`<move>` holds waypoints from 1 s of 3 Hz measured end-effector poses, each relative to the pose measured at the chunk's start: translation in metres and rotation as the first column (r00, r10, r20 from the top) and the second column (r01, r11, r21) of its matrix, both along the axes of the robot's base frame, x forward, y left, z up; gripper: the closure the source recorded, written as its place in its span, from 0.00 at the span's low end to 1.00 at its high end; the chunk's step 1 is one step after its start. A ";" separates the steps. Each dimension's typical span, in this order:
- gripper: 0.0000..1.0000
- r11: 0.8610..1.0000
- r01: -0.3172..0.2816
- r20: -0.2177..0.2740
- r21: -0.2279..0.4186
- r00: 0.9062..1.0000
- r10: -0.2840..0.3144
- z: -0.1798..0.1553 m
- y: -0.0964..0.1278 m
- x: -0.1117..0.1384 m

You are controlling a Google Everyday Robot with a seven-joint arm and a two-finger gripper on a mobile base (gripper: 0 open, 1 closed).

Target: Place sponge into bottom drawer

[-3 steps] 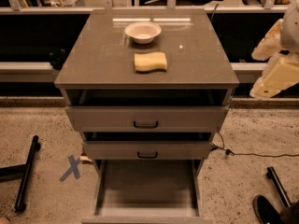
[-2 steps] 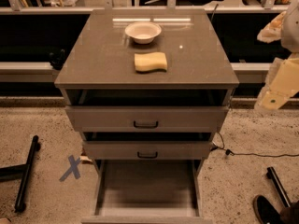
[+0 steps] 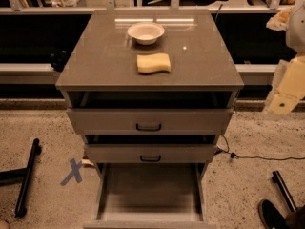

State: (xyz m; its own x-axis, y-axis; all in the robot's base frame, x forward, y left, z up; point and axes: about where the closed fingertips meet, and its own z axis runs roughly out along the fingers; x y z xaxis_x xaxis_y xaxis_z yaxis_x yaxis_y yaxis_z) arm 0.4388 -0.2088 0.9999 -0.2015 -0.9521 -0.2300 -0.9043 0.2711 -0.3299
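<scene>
- The sponge [image 3: 153, 63] lies flat on the cabinet [image 3: 95, 66] top, near the middle and a little toward the front edge, with nothing touching it.
- A white bowl [image 3: 146, 32] stands upright on the same cabinet top, just behind the sponge and apart from it.
- The bottom drawer [image 3: 150, 190] is pulled well out from the cabinet's base; its flat floor is bare and its low side walls run forward on both sides.
- Above it in the cabinet front sit the middle drawer [image 3: 150, 152] and the top drawer [image 3: 148, 120], each with a black handle at its centre and a dark gap showing above its front panel.
- The gripper [image 3: 284, 97] hangs off the cabinet's right side, clear of it and higher than the cabinet top. It holds nothing that can be seen, and it is wide open.
- On the speckled floor to the cabinet's left is a blue tape cross [image 3: 74, 171], and farther left a black bar [image 3: 26, 175].
- A thin black cable [image 3: 252, 157] trails across the floor from the cabinet's right side.
</scene>
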 end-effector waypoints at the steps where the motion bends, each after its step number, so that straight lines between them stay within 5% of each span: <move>1: 0.00 0.999 -0.006 0.038 0.036 0.999 0.004 0.002 0.006 0.015; 2: 0.00 0.994 -0.053 0.064 0.091 0.997 0.048 -0.003 0.019 0.058; 3: 0.00 0.972 -0.076 0.035 0.222 0.997 0.070 -0.035 0.032 0.121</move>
